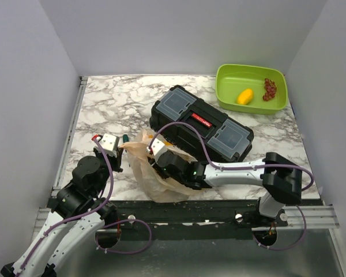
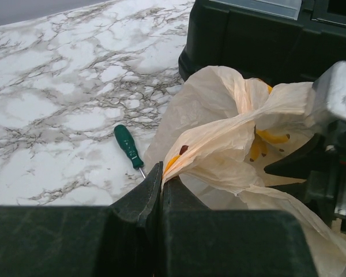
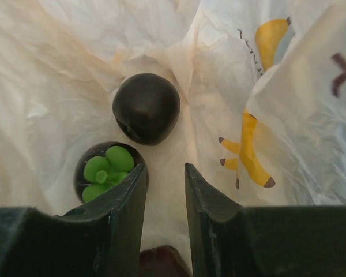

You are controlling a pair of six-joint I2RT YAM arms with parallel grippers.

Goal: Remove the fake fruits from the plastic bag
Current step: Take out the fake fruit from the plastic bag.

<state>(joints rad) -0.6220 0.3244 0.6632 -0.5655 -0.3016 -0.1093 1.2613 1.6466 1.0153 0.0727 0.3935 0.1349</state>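
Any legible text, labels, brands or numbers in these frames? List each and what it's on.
Nothing reads clearly.
On the black toolbox lid, a red label: pale lettering, too small to read.
On the plastic bag, right wrist view: a dark cross-like mark, maybe "X", cut off at the frame edge.
Same bag: tiny dark marks beside a banana print, unreadable.

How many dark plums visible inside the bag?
2. A plain plum lies in the plastic bag; a green-topped plum partly behind the right end effector. A dark shape at the bottom edge may be a third.
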